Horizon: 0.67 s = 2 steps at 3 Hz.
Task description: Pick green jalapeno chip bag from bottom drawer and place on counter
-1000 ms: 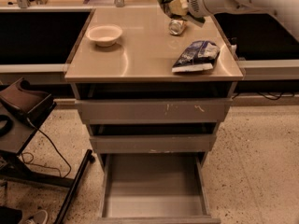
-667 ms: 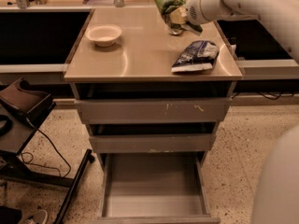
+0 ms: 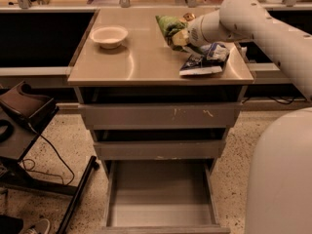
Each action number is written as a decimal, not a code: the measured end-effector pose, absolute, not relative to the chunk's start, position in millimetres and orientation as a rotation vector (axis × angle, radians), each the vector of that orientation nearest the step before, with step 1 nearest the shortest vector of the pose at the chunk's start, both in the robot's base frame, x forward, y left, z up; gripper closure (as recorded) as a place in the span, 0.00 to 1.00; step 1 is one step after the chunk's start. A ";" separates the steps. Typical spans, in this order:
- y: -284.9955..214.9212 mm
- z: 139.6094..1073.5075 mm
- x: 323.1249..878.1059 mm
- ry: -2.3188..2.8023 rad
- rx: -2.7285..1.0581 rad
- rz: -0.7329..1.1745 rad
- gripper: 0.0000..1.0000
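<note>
The green jalapeno chip bag (image 3: 169,27) is held in my gripper (image 3: 178,36) just above the tan counter (image 3: 141,57), right of its middle. The gripper is shut on the bag's lower right side, and my white arm reaches in from the right. The bottom drawer (image 3: 161,199) is pulled open below the cabinet, and its tray shows nothing inside.
A blue-and-white chip bag (image 3: 204,60) lies on the counter's right side, just beside the gripper. A pale bowl (image 3: 109,35) sits at the counter's left rear. A dark side table (image 3: 19,126) with cables stands to the left. The two upper drawers (image 3: 161,116) are shut.
The gripper with the green bag has moved from the counter's far right rear toward the front and lower, close over the counter beside the blue-and-white bag.
</note>
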State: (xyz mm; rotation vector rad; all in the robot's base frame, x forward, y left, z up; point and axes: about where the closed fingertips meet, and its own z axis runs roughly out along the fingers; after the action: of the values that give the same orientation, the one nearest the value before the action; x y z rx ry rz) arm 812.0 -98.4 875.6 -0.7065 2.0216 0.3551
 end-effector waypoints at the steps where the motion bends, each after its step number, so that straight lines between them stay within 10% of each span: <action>1: -96.0 857.0 814.1 2.041 -0.697 0.386 1.00; 2: -94.9 849.1 815.0 2.049 -0.693 0.399 1.00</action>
State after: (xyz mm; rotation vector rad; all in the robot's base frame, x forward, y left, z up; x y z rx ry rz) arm 815.0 -94.9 849.1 -0.6932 2.0492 0.3987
